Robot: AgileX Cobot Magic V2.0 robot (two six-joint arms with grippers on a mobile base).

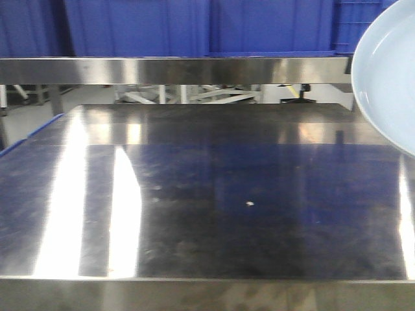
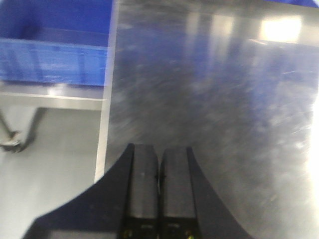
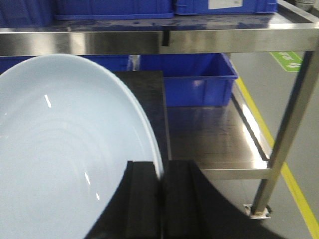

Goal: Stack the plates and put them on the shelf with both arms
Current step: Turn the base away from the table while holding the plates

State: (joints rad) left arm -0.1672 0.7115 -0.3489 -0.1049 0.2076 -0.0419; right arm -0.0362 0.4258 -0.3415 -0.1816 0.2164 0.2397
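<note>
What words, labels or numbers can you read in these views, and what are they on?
No text can be read.
On a blue crate standing on the shelf, a white label: too blurred to read.
On the floor, a green sign: marks too small to read.
On the plate: no marking shows.

I count one plate (image 1: 389,71), at the right edge of the front view. Two pincers, one low in each wrist frame: the left pincer (image 2: 160,154) and the right pincer (image 3: 162,169). One shelf (image 1: 175,70), one surface (image 1: 259,194), and at least three blue crates (image 1: 142,26) across the top.
</note>
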